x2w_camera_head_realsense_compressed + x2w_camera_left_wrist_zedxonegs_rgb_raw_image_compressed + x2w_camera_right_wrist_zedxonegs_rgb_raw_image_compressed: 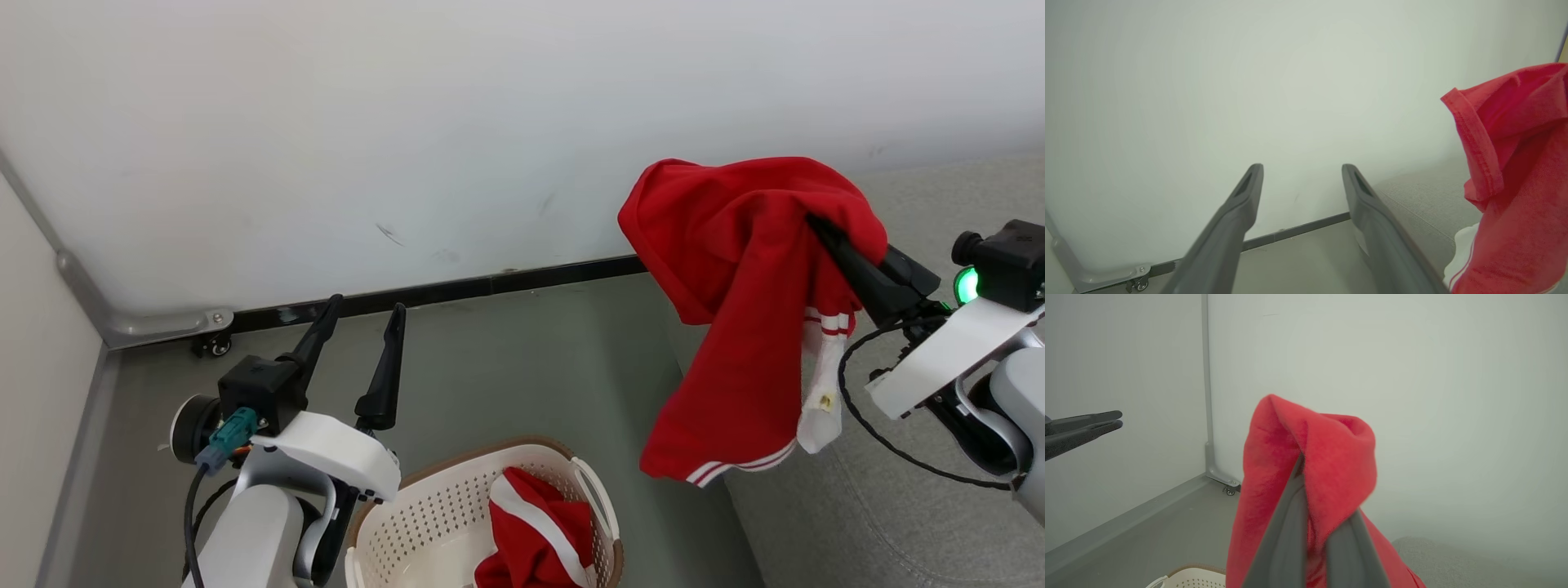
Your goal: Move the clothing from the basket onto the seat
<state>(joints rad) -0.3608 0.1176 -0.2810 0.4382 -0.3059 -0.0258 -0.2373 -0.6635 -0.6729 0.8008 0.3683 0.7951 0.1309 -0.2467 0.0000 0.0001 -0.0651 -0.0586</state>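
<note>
Firstly, head view: the left gripper [366,304] is recorded at lower left above the grey floor [506,359], its two dark fingers spread wide with nothing between them, pointed toward the white wall [408,122]. The right gripper [820,229] is recorded at the right, its fingers closed on a red garment [735,310] whose upper folds are bunched over the fingertips. The cloth is held up in the air, with white stripes at its lower hem and a white panel at its right edge, and is hung near the left edge of the seat [857,523], a grey upholstered block at lower right. The basket [424,514], cream with perforated sides and a brown rim, is set on the floor at bottom centre, just beside the left forearm. A second red garment [539,531] with a white stripe is heaped inside it, toward its right side. A black skirting strip [490,286] is noted at the wall's foot, and a small castor [214,347] under a metal corner bracket. Left wrist view: both fingers are seen well apart and empty; the red garment is hung at the right edge, with the seat behind it. Right wrist view: the fingers are seen drawn together with red cloth clamped between them and draped over their tips; the basket rim is noted at the bottom edge and the seat at lower right.
</note>
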